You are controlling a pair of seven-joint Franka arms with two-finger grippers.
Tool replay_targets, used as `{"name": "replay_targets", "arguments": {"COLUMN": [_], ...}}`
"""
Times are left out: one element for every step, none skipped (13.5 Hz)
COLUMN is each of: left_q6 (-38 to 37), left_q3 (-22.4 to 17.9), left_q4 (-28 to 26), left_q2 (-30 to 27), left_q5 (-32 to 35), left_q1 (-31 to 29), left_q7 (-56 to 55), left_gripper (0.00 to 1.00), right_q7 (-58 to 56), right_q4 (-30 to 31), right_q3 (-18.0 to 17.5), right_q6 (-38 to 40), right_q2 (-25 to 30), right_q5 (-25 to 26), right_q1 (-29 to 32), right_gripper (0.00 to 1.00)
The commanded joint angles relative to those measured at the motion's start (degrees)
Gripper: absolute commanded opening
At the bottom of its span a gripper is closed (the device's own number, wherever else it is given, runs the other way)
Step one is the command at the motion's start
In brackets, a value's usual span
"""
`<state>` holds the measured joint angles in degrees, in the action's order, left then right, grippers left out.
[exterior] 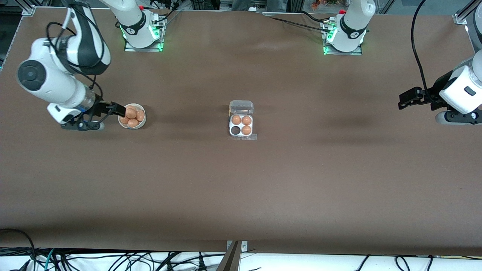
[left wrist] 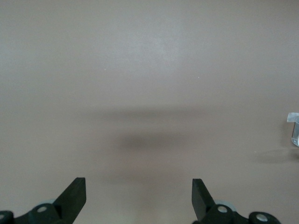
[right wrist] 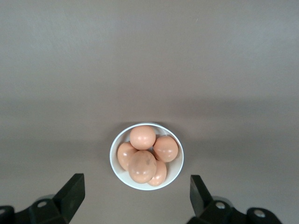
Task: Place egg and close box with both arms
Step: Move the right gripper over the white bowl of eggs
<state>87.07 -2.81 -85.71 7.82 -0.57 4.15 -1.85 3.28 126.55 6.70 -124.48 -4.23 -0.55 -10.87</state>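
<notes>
The egg carton (exterior: 241,122) sits mid-counter (exterior: 241,188), its clear lid (exterior: 241,107) open; three eggs (exterior: 241,122) fill its cells, and the cell nearest the camera toward the right arm's end is empty. The bowl of eggs (exterior: 132,116) lies slightly farther back, the right claw (exterior: 117,110) spread wide over it. The left claw (exterior: 407,98) waits wide over bare counter.

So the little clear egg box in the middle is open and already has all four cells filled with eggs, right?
Not quite. The box is open, but the front view shows only three eggs in it; the cell nearest the camera, toward the right arm's end, is empty. The spare eggs sit in the white bowl by the right gripper.
</notes>
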Motion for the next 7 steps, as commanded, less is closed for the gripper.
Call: {"name": "replay_targets", "arguments": {"left_q6": [-0.41,-0.32,-0.41,-0.41,-0.32,-0.41,-0.41], "left_q3": [-0.09,-0.09,-0.09,-0.09,-0.09,-0.09,-0.09], "left_q4": [1.51,1.51,1.51,1.51,1.42,1.51,1.51], "left_q2": [0.70,0.70,0.70,0.70,0.70,0.70,0.70], "left_q5": [-0.92,-0.92,-0.92,-1.01,-0.93,-0.92,-0.92], "left_q1": [0.24,0.16,0.16,0.07,0.07,0.07,0.07], "left_q7": [-0.44,-0.44,-0.35,-0.44,-0.44,-0.35,-0.35], "left_gripper": [1.00,1.00,1.00,1.00,1.00,1.00,1.00], "right_q7": [-1.87,-1.87,-1.78,-1.78,-1.78,-1.78,-1.35], "right_q4": [7.99,9.75,11.51,12.83,13.45,13.37,13.28], "right_q3": [-0.11,-0.11,-0.11,-0.11,-0.11,-0.11,-0.11], "right_q6": [-5.23,-6.98,-9.61,-11.99,-13.49,-13.85,-13.94], "right_q2": [4.22,4.23,4.05,3.62,3.00,2.74,2.39], "right_q5": [-0.24,-0.24,-0.24,-0.24,-0.32,-0.32,-0.32], "right_q1": [0.14,0.06,0.14,0.14,0.14,0.14,0.14], "right_gripper": [1.00,1.00,1.00,1.00,1.00,1.00,1.00]}}
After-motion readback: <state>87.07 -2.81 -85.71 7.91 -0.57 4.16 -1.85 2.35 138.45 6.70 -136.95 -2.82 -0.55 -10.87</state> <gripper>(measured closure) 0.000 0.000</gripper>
